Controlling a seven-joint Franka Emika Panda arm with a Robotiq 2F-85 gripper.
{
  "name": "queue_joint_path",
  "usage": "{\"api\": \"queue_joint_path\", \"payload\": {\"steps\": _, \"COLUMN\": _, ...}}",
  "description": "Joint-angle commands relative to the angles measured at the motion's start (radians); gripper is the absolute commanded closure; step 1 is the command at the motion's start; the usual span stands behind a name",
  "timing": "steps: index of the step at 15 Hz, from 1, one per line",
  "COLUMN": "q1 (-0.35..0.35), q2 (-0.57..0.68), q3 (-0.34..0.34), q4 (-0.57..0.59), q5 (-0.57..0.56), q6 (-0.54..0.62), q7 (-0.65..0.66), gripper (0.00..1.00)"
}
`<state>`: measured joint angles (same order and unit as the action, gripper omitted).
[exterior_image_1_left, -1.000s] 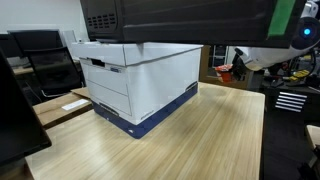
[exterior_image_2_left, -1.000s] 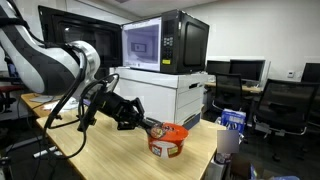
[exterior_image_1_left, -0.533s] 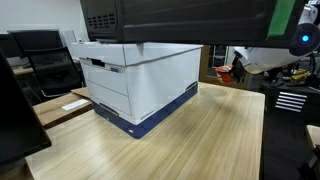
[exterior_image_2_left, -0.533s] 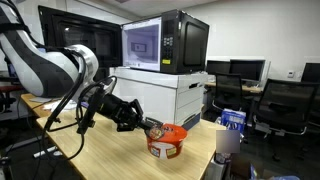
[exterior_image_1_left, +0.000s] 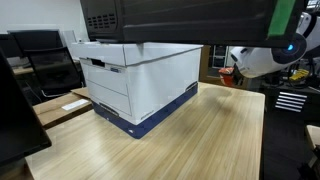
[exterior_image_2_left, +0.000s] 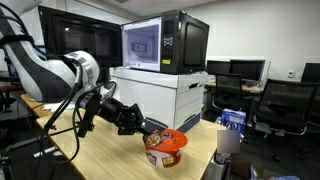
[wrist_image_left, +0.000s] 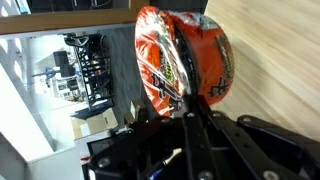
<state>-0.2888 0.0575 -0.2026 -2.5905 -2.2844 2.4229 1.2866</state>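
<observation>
An orange-red instant noodle cup with a printed lid is at the front of the wooden table. My gripper reaches it from the left on a black wrist, its jaws shut on the cup's rim. In the wrist view the two black fingers meet at the lid's near edge, gripper. The cup leans slightly; I cannot tell whether its base touches the table. In an exterior view the white arm and the cup show, at the far right behind the box.
A white file box stands on the table with a black microwave on top. A blue-white carton sits to the cup's right. Office chairs and monitors stand behind.
The gripper and the noodle cup have shifted a little lower in an exterior view. The arm has swung further into the frame at the right in the view past the box.
</observation>
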Motion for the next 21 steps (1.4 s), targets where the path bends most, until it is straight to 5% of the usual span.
{"api": "queue_joint_path", "payload": {"steps": 1, "q1": 0.024, "q2": 0.016, "q3": 0.005, "q4": 0.013, "q5": 0.057, "q6": -0.025, "q7": 0.033, "gripper": 0.98}}
{"api": "queue_joint_path", "payload": {"steps": 21, "q1": 0.044, "q2": 0.12, "q3": 0.028, "q4": 0.039, "q5": 0.287, "q6": -0.192, "q7": 0.127, "gripper": 0.98}}
